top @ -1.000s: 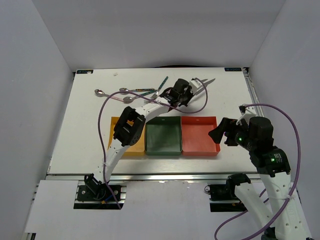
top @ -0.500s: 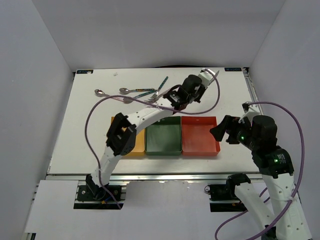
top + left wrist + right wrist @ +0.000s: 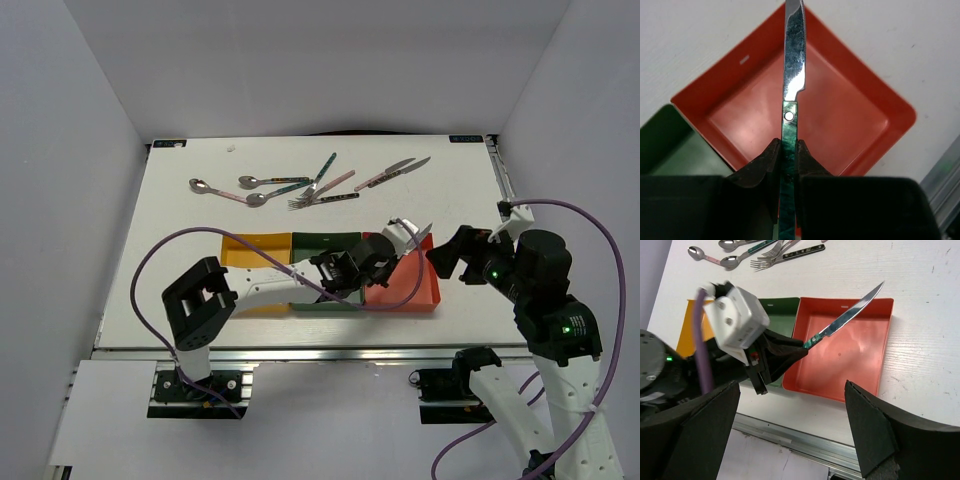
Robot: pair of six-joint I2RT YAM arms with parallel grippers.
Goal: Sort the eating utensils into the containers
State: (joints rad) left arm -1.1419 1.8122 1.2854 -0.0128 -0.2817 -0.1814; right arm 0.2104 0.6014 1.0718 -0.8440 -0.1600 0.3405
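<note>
Top external, left gripper (image 3: pixel 388 254) clamping knife (image 3: pixel 420 234), now back over red tray (image 3: pixel 415 290), right gripper (image 3: pixel 452 258) open

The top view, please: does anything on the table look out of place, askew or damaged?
Nothing stands out. The three trays sit in a row, the knife is gripped by its handle in the left fingers above the red tray, and the unsorted utensils overlap at the far side.

The left arm (image 3: pixel 265 288) and right arm (image 3: pixel 565 385) are white tubes with chunky black joints. A purple cable (image 3: pixel 134 295) trails behind each pincer. The right pincer (image 3: pixel 452 258) has broad black wedge fingers (image 3: pixel 875 435), a green light (image 3: pixel 489 275) just behind.
</note>
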